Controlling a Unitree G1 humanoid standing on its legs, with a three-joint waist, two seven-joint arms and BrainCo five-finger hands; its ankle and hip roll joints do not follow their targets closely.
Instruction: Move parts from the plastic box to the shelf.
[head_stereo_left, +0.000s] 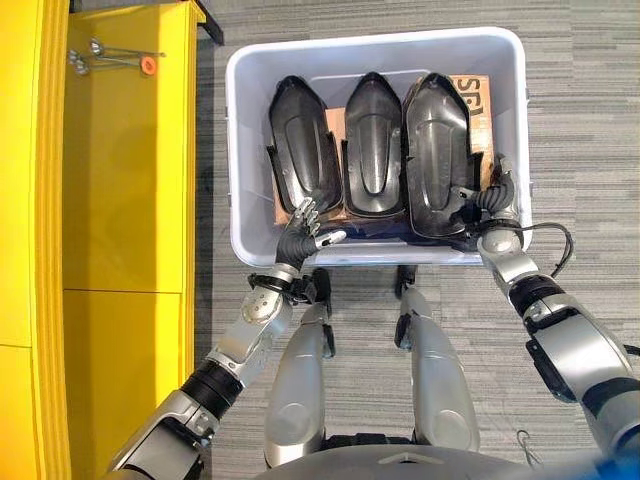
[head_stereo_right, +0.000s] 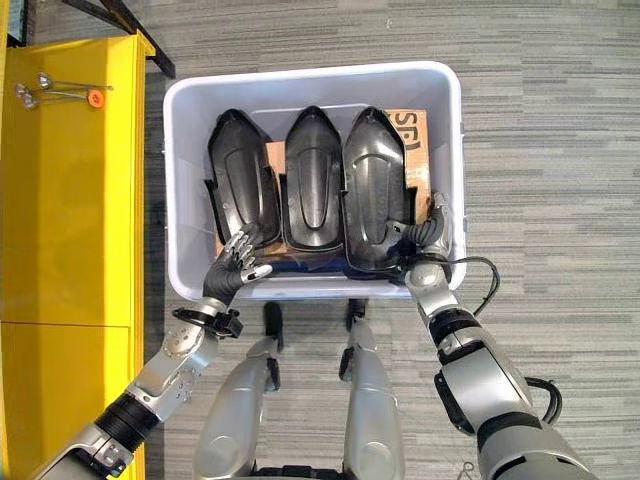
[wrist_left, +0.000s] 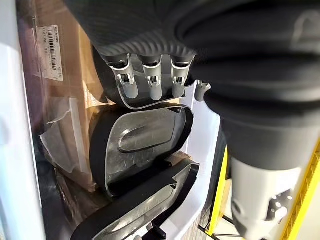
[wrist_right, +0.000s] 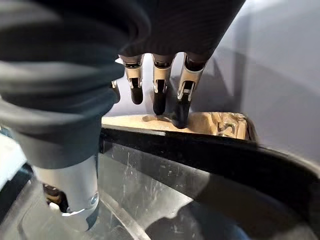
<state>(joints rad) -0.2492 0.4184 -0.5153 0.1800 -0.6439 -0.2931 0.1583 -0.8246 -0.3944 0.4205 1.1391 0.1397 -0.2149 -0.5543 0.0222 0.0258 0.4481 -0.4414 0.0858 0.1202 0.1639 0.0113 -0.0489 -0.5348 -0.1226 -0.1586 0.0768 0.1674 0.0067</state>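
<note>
Left eye view, looking straight down: a pale grey plastic box (head_stereo_left: 378, 60) stands on a floor of grey striped carpet (head_stereo_left: 590, 150). Inside the box, three black moulded parts lie side by side, long ways from near to far, on brown cardboard (head_stereo_left: 474, 100) that lines the bottom. The left part (head_stereo_left: 303, 145) leans a little to the left; the middle part (head_stereo_left: 374, 145) and the right part (head_stereo_left: 436, 150) lie close together, their edges touching or nearly so.

Along the robot's left runs a yellow shelf (head_stereo_left: 125, 200), its flat top level and bright. On its far end lie a few small silver metal pieces with an orange ring (head_stereo_left: 148, 65) beside them. A dark bar crosses the far corner beyond the shelf.

The left hand (head_stereo_left: 300, 232) reaches over the near wall of the box, at the near end of the left part. Its fingers are straight and slightly spread, the thumb held out to the side; it grips nothing.

The right hand (head_stereo_left: 497, 195) is inside the box at the near right corner, between the right part and the box wall. In the right wrist view its fingers (wrist_right: 181, 102) point straight down, tips on the cardboard just past the part's black rim, and nothing is grasped.
</note>
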